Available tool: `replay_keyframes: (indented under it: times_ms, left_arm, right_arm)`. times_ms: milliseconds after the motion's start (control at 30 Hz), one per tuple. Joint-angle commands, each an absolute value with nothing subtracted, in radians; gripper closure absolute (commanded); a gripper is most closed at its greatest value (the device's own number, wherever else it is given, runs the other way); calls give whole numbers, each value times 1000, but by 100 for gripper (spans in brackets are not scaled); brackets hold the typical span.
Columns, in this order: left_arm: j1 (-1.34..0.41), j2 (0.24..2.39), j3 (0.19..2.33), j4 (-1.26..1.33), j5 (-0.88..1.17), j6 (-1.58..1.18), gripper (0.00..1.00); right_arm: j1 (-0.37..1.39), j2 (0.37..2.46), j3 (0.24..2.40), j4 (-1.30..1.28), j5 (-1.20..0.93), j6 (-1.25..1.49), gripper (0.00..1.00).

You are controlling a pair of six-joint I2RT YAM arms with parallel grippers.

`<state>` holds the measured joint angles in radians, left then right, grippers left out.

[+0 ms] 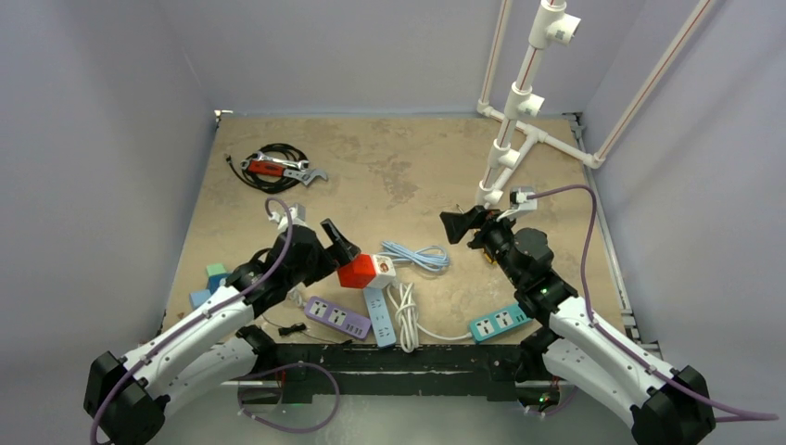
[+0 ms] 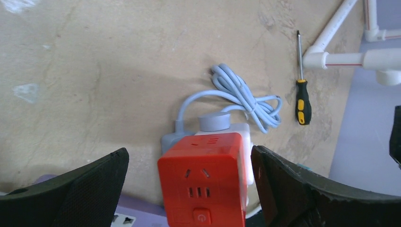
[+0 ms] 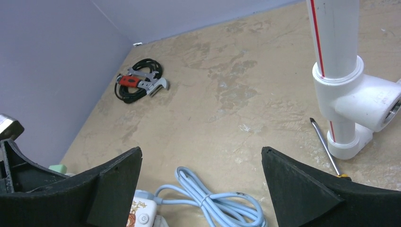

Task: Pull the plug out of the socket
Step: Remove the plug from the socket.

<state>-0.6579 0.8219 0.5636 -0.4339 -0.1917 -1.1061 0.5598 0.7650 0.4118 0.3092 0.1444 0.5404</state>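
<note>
left gripper (image 2: 189, 150) straddled the red cube socket (image 2: 203, 177), plug not pulled yet.
by the bench's near edge lay a purple power strip (image 1: 338, 317) and a teal power strip (image 1: 500, 322). just past them, near mid-bench, the left gripper stood fully spread, fingers either side of the socket, apparently not touching it, holding nothing. the grey plug (image 2: 213, 122) looked still seated on the socket's far side, its light blue cable (image 2: 246, 99) coiled beyond. the right gripper (image 3: 202, 150) hovered right of centre, equally wide, empty. screwdriver (image 2: 301, 94) and pipe frame (image 1: 514, 120) sat toward the far right corner. judged: only the approach was done; clamping the socket, gripping the plug and pulling were all left.
</note>
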Motion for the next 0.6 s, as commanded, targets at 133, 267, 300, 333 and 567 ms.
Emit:
replay_keyframes:
  times_ms: [133,267,300,333,567]
  left_arm:
    - [-645,896,480,-185,21,-1163,1]
    - [-646,883,475,-172,30,-1161,4]
    - [-646,883,468,-154,45,-1160,10]
    - [-646,883,459,-133,63,-1159,20]
    - [-644,937,540,-48,158,-993,100]
  right_arm:
    - [558,773,422,324,161,514,1]
    - [559,787,423,326,157,512,1]
    - [560,791,423,328,156,512,1]
    - [559,794,423,329,151,510,1]
    - [559,791,388,455,-62,422,1]
